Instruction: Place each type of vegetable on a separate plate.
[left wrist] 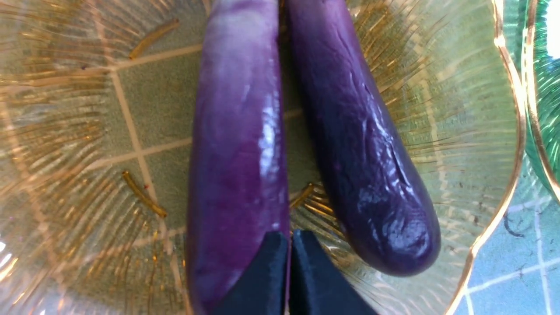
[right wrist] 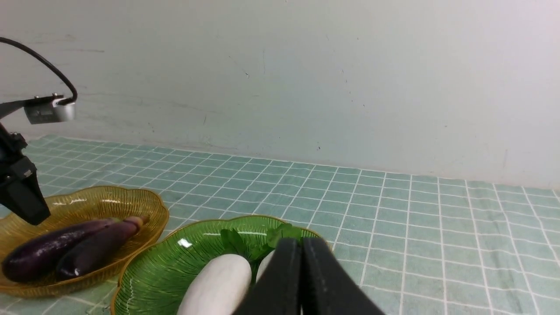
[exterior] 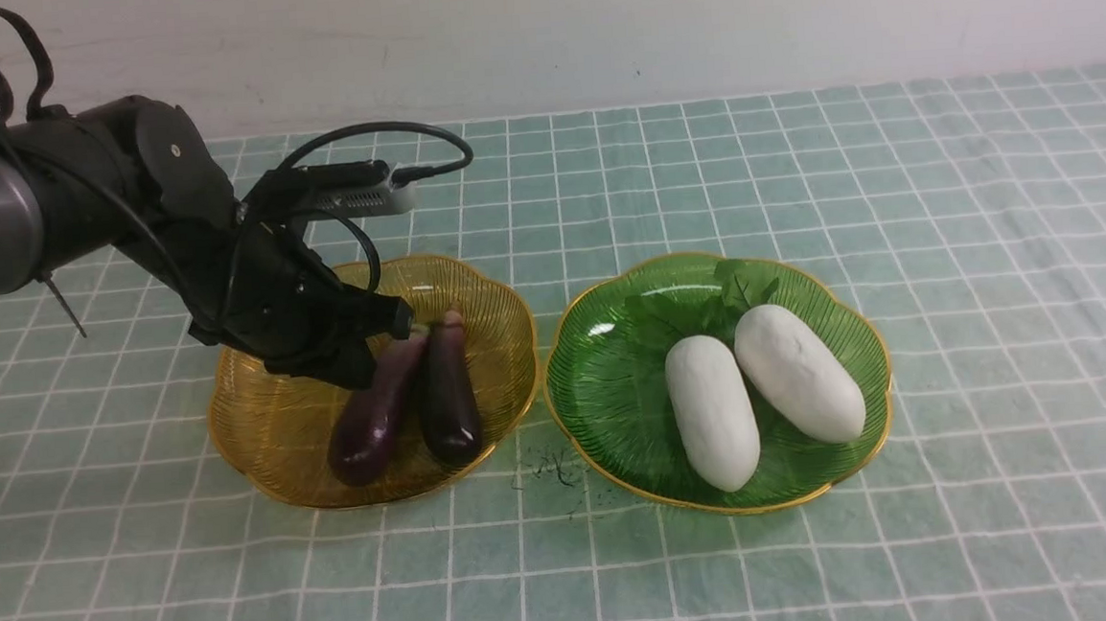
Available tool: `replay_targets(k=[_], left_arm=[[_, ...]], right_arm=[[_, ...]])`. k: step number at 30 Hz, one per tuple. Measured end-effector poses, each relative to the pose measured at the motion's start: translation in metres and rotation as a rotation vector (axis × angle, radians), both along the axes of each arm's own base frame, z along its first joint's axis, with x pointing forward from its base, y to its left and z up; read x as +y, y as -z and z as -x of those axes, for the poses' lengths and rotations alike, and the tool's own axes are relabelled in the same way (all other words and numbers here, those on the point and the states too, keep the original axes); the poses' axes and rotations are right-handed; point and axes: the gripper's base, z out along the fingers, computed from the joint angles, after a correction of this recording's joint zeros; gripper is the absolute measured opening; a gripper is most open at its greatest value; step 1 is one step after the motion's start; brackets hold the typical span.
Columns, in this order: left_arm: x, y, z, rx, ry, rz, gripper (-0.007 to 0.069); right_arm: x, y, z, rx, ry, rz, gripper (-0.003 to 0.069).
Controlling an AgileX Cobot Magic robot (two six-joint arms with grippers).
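Eggplants (exterior: 448,394) in left plate (exterior: 263,434), apparently touching; radishes (exterior: 713,411) in right plate (exterior: 615,383).

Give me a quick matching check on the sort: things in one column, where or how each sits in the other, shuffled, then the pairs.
1. eggplants
2. radishes
3. left gripper
4. green plate

A. lying on the green plate
B. fingers shut, above the amber plate
C. on the cloth, right of the amber plate
D. lying side by side on the amber plate

Pairs: 1-D, 2-A, 3-B, 4-C.
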Motion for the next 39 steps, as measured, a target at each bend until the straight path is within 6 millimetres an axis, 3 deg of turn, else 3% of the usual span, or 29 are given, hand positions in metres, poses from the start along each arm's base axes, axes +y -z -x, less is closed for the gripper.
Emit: replay_targets(k=[5,11,20,30,33,39], left_arm=[[0.0,0.0,0.0,0.002,0.001,0.0,-0.0008],[0.0,-0.007,0.006,0.023,0.013,0.0,-0.0008],[0.004,-0.062,0.034,-0.054,0.036,0.017,-0.0008],[0.015,-0.137,0.096,-0.169,0.081,0.001,-0.0008],[0.022,-0.162,0.126,-0.211,0.097,-0.022,-0.0008],[0.028,-0.185,0.161,-0.253,0.109,-0.031,-0.0008]], right_arm=[[-0.006,0.03,0.005,0.013,0.071,0.008,-0.0015],[-0.011,0.052,0.006,0.05,0.163,0.051,-0.0015],[-0.013,0.077,0.005,0.169,0.193,0.076,-0.0015],[-0.013,0.08,0.006,0.197,0.195,0.085,-0.0015],[-0.014,0.08,0.006,0.199,0.21,0.084,-0.0015],[-0.015,0.08,0.006,0.202,0.24,0.081,-0.0015]])
